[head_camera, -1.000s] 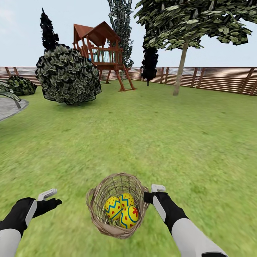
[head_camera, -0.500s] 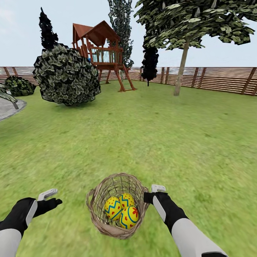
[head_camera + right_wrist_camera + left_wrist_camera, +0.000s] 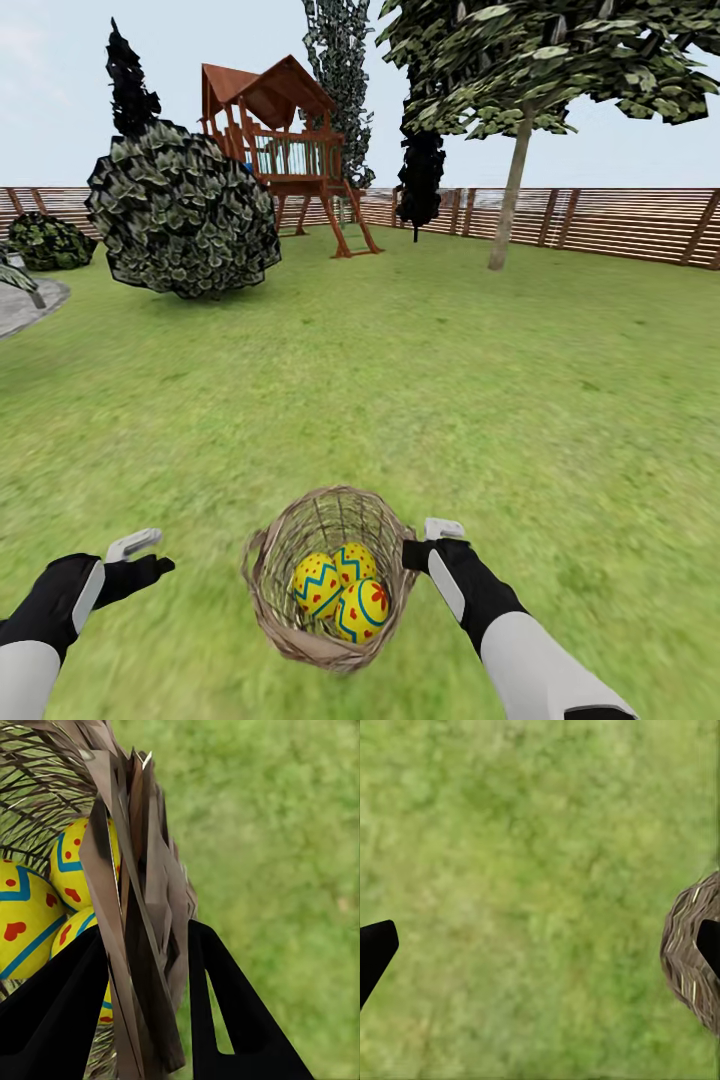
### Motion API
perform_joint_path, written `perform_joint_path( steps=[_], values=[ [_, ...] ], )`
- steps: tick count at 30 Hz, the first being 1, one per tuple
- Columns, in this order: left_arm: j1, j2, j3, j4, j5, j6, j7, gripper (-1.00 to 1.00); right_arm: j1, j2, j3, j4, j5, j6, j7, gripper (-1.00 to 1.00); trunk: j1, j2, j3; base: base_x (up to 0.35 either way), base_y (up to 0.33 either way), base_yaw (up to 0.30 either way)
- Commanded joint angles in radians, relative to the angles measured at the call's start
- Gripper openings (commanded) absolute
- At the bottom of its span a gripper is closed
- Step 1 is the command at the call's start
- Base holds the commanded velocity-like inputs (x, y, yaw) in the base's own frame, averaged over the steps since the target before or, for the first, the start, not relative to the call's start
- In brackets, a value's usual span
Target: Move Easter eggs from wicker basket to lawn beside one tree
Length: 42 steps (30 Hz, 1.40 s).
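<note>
both arms have smooth pale grey forearm shells that give way to matte black wrist sections. a light grey panel runs along each black wrist. the left end effector (image 3: 135,560) and right end effector (image 3: 428,541) carry black fingers topped with a small pale grey block. in the wrist views, the fingers (image 3: 225,1020) are plain black tapered wedges.

A brown slat fence (image 3: 600,222) rings the yard; a play tower (image 3: 285,150) stands beside a round bush (image 3: 180,215).
</note>
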Motion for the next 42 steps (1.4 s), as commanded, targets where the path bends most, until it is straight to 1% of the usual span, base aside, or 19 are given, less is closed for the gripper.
perform_joint_path(
  steps=[1,21,35,42],
  values=[
    [-0.001,0.0,0.004,-0.001,-0.001,0.006,-0.005,1.0,-0.001,0.0,0.0,-0.003,-0.015,0.003,-0.008,-1.0,0.001,-0.001,-0.001,0.284,0.0,0.0],
    [-0.001,-0.002,0.004,-0.001,-0.001,0.006,-0.005,1.0,-0.001,0.0,-0.002,-0.002,-0.016,0.003,-0.009,-1.0,0.001,-0.001,-0.001,0.269,0.0,0.0],
    [-0.001,-0.003,0.004,-0.001,-0.001,0.006,-0.004,1.0,-0.001,0.0,-0.011,-0.01,-0.015,0.006,-0.006,-1.0,0.001,-0.001,-0.001,0.261,0.0,-0.001],
    [-0.001,-0.004,0.004,-0.001,-0.001,0.005,-0.003,1.0,-0.001,0.0,-0.011,-0.01,-0.015,0.007,-0.006,-1.0,0.001,-0.001,0.001,0.261,0.0,-0.22]
  ],
)
